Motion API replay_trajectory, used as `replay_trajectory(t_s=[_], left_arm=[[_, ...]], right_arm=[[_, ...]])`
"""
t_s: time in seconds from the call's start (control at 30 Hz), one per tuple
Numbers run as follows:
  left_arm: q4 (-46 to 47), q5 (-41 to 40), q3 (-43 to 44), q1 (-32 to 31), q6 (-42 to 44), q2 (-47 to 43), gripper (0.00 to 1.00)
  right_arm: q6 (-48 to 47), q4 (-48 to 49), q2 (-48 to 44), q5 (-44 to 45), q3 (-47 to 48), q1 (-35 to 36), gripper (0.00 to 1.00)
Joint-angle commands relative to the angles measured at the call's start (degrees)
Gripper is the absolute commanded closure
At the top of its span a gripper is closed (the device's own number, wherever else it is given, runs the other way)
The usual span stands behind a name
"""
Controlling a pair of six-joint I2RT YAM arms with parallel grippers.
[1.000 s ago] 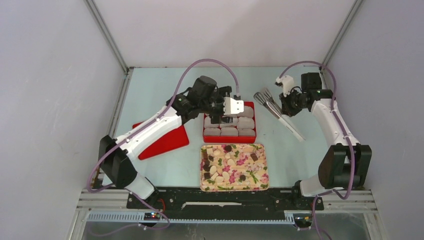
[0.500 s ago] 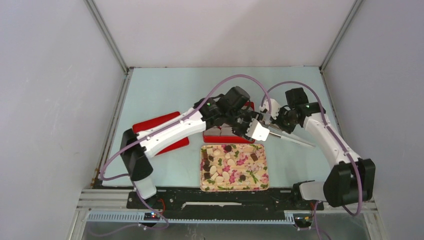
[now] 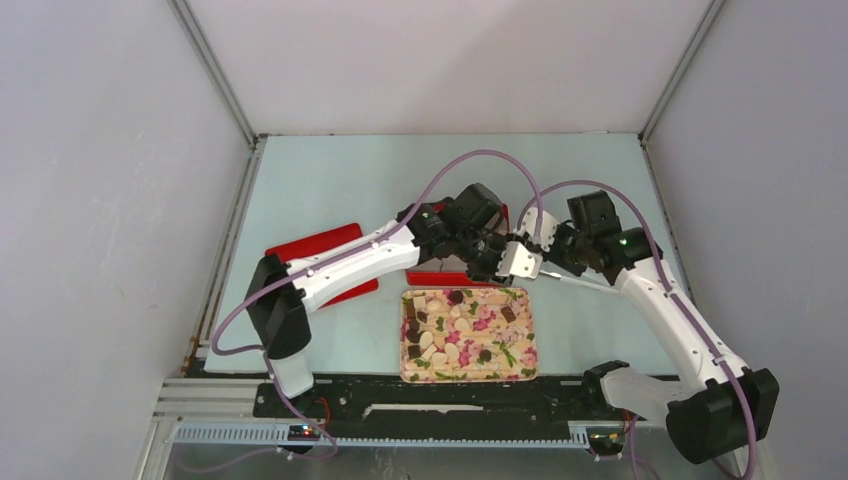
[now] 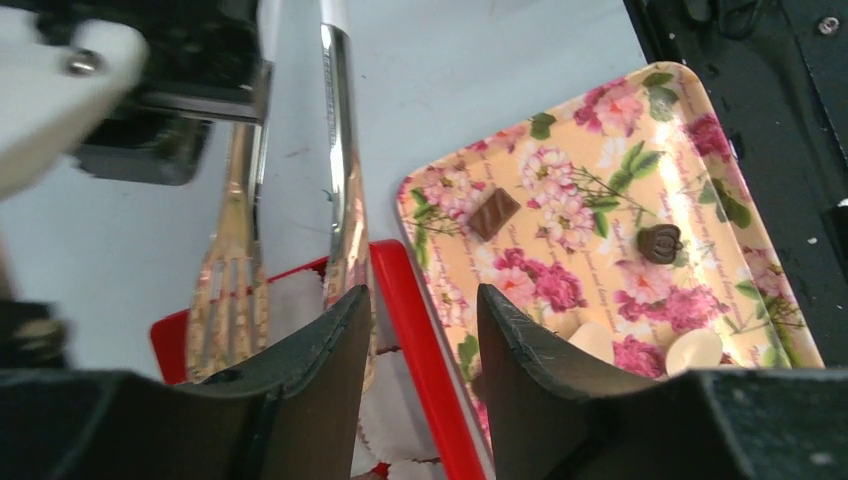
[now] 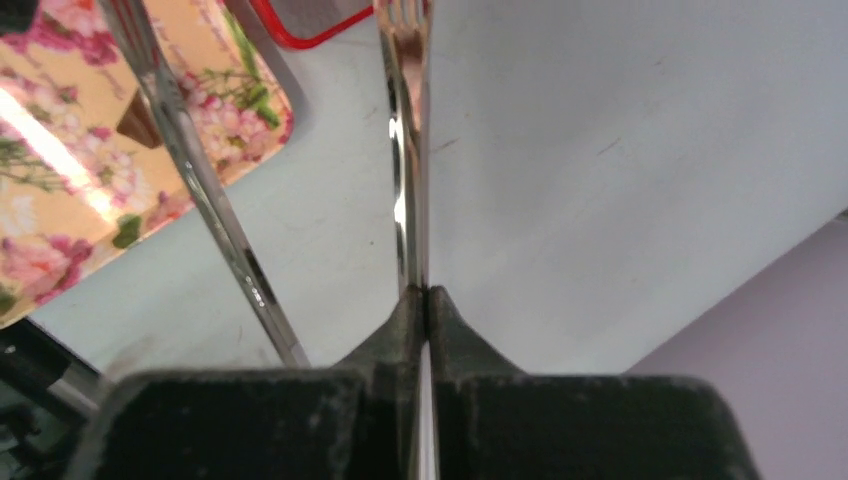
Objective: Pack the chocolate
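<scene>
Both grippers have drawn together since 1 second ago. The left gripper has swung off the middle of the red box, and the right gripper has carried the tongs in to meet it, just beyond the far right corner of the floral tray. The chocolate has not shifted. It lies scattered over the tray, pale rounded pieces mixed with dark ones, thicker on the tray's left half.

The red box sits just beyond the tray's far edge and holds white crinkled paper cups. The left claw's 2 fingers stand apart over the box corner nearest the tray. 1 blade of the tongs runs down close beside the inner face of 1 finger; whether they touch cannot be told. The right claw is pressed together on the fork-tined blade, and the other blade splays free on the tray's side.

A red lid lies flat on the pale table beyond the tray's far left corner, partly under the left arm.
</scene>
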Motion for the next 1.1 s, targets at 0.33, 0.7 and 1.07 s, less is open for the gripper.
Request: replay_trajectory(t_s=[0.33, 0.7, 1.07], left_arm=[[-2.1, 3.3, -1.5, 3.2, 1.8, -6.1, 0.41], [8.4, 10.1, -2.8, 9.4, -14.5, -5.3, 0.41], [6.4, 19.9, -7.0, 9.3, -15.2, -5.7, 0.47]], right_arm=[[-1.0, 3.4, -3.0, -3.2, -2.0, -0.1, 1.0], [-1.8, 1.6, -2.3, -8.8, -0.9, -0.9, 1.0], [0.9, 3.5, -1.3, -8.3, -0.4, -1.2, 1.0]])
